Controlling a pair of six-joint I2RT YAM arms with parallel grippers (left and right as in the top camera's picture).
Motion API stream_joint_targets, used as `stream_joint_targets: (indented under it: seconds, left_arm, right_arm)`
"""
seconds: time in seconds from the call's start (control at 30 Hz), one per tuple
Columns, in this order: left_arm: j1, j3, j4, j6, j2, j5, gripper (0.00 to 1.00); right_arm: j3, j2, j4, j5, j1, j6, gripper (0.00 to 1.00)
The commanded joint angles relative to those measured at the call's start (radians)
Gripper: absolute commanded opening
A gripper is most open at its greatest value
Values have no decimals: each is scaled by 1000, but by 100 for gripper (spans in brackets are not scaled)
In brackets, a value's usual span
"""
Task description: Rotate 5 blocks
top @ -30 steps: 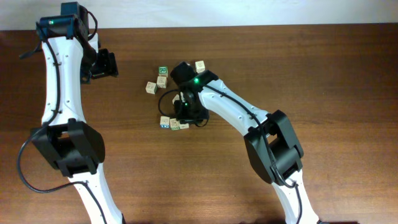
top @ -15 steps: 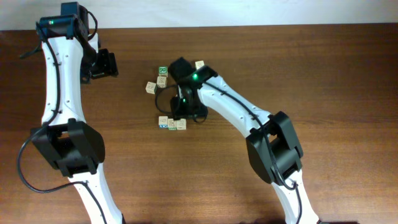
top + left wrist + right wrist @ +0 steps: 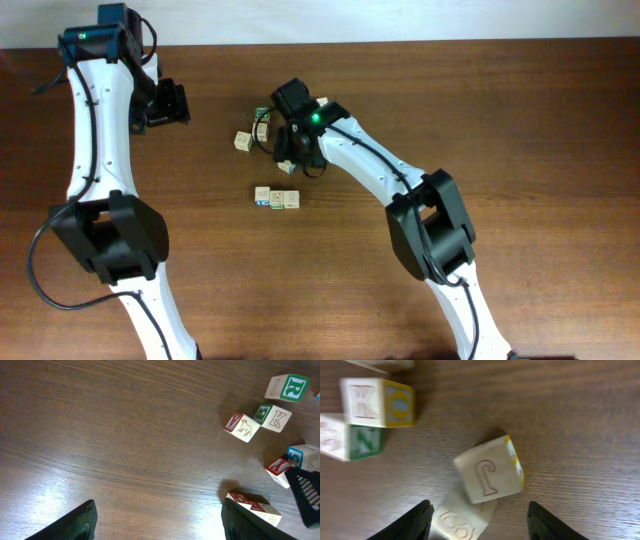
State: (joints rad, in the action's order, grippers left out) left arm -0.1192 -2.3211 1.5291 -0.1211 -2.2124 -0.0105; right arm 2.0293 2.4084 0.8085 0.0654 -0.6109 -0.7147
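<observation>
**Item 1. J block** [image 3: 489, 476]: pale wooden cube with a J pressed into the side facing up. The face on its right is printed in yellow with some blue. It sits askew to the wood grain, between the fingers of my right gripper [image 3: 480, 507]. Those fingers are spread, and neither touches it.

**Item 2. Second block** [image 3: 462, 521]: pale, with a carved mark partly cut off by the frame edge. It touches the J block's lower corner and also lies between those fingers.

**Item 3. Yellow-faced block** [image 3: 379, 402] and **green-faced block** [image 3: 350, 440]: close together, off to the left in the right wrist view and outside the fingers.

**Item 4. Row of three blocks** [image 3: 277, 198]: pale cubes with blue and green print, side by side in a line. They are apart from my right gripper, toward the near side of the table.

**Item 5. Lone block** [image 3: 243, 141]: pale, just left of my right wrist.

**Item 6. Left gripper** [image 3: 159, 510]: fingers wide apart over bare wood, nothing between them, well apart from the blocks.

**Item 7. Table** [image 3: 520, 120]: dark brown wood with visible grain and a slight sheen.

**Item 8. Pale strip** [image 3: 400, 20]: runs beyond the table's far edge.
</observation>
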Motion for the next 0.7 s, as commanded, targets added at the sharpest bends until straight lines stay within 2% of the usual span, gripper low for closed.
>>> stream_joint_targets:
  seconds: [0.0,0.23,0.67]
  left_arm:
    - [1,-17,2,2,-5,-1,78]
    - [1,-17,6,2,-5,-1,78]
    - [1,-17,6,2,-5,-1,78]
  right_arm:
    - [11,22,5,-26,-13,-27,59]
    - [11,30,83,-25,-7,17,44]
    - [14,27,410,102,91,140,40]
